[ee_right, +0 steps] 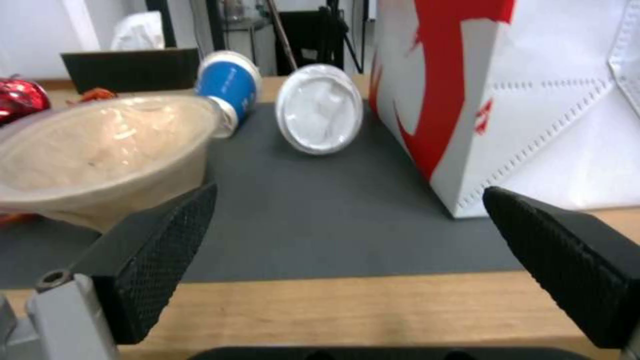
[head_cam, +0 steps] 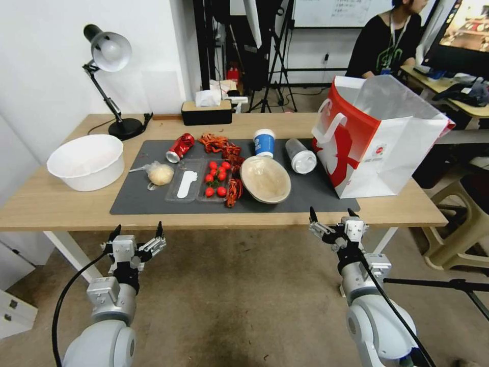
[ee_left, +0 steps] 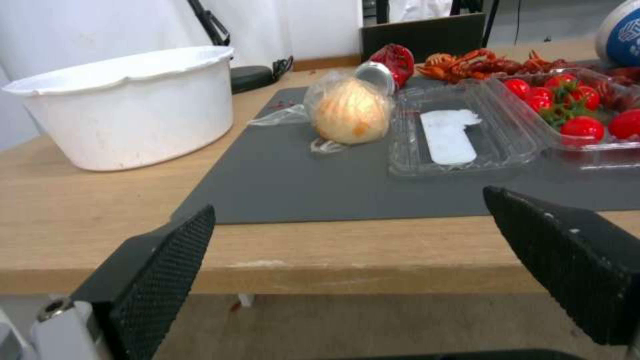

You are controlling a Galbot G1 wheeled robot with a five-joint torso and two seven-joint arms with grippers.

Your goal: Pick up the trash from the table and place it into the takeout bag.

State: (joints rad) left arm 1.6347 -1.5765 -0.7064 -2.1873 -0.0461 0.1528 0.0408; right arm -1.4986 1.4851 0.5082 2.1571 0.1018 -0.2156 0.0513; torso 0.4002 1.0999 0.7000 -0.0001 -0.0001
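In the head view, the dark grey mat (head_cam: 153, 204) lies on the table (head_cam: 46, 204) and bears the trash. Along the mat's far edge lie the dented red can (head_cam: 180, 147), the upright blue-and-white paper cup (head_cam: 264, 142) and the clear lidded cup (head_cam: 300, 156) on its side. Nearer the mat's front edge sit the wrapped beige lump (head_cam: 160, 174), an open clear tray (head_cam: 186, 186) of red tomatoes (head_cam: 216, 178) and the tilted beige bowl (head_cam: 265, 179). The takeout bag (head_cam: 407, 153) stands open on the mat's right end. A white tub (head_cam: 87, 161) sits off the mat's left end. The left gripper (head_cam: 136, 236) and right gripper (head_cam: 331, 218) hover just in front of the table's front edge, both spread.

In the left wrist view, the left gripper's fingers (ee_left: 160, 270) stand wide apart, facing the lump (ee_left: 351, 112) on the mat.

In the right wrist view, the right gripper's fingers (ee_right: 160, 260) gape toward the mat between bowl (ee_right: 100, 150) and bag (ee_right: 567, 125).
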